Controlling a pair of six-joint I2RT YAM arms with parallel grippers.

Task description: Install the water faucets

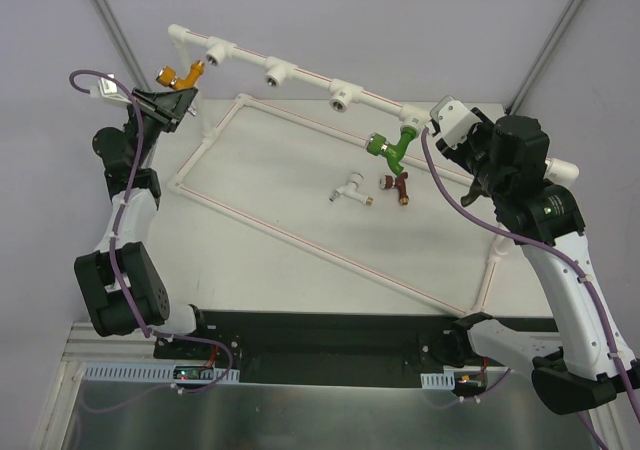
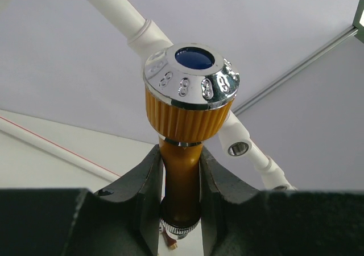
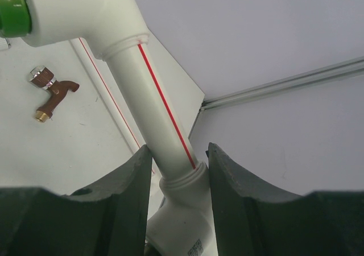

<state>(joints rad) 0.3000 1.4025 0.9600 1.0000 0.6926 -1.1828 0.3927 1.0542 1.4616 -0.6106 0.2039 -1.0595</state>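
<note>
My left gripper [image 1: 172, 92] [image 2: 181, 182] is shut on the orange-gold faucet [image 1: 181, 73] [image 2: 183, 170], gripping its body below the chrome knob [image 2: 190, 77]. It holds it in the air just left of the pipe frame's first tee socket [image 1: 215, 55]. A green faucet [image 1: 388, 148] [image 3: 12, 11] sits in the rail's fourth tee from the left. Beside it, my right gripper [image 1: 447, 122] [image 3: 179, 170] is shut on the white pipe [image 3: 162, 125]. Two faucets lie on the table: one dark red [image 1: 398, 182] [image 3: 50, 91], one white [image 1: 350, 188].
The white pipe frame has a raised rail [image 1: 300, 73] with open tee sockets [image 1: 277, 70] [image 1: 343, 95] [image 2: 238, 148]. Its flat rectangle of red-striped pipe [image 1: 300, 240] lies across the table. Tent poles stand at the back corners.
</note>
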